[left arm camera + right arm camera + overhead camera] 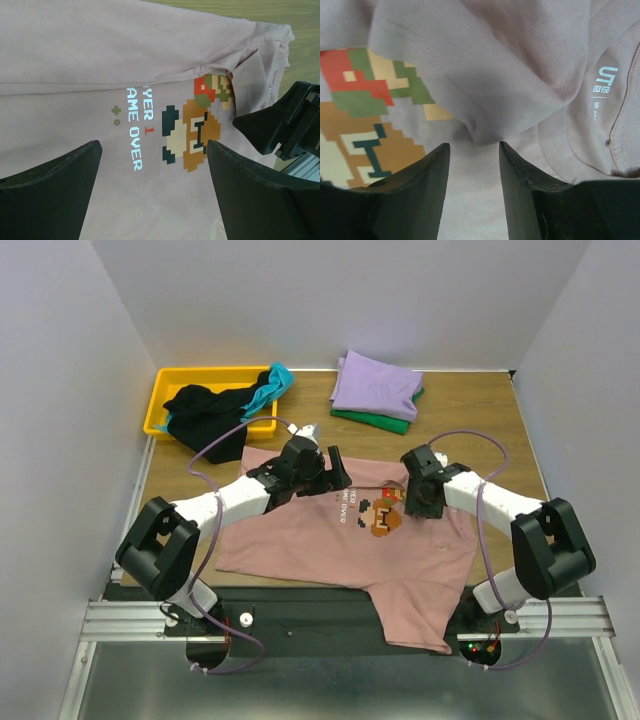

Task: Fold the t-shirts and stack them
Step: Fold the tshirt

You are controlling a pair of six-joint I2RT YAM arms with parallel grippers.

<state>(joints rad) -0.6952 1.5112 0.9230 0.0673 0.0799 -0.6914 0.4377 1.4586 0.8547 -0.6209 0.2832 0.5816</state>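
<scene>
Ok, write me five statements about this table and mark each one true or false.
The pink t-shirt lies spread on the table. True.
The lavender t-shirt sits inside the yellow bin. False: it lies on the green t-shirt, outside the bin.
The left pincer stands wide open above the print. True.
The black t-shirt is neatly folded. False: it is crumpled, spilling over the bin's edge.
The right pincer is clamped on the pink t-shirt. False: its jaws stand apart, gripping nothing.
</scene>
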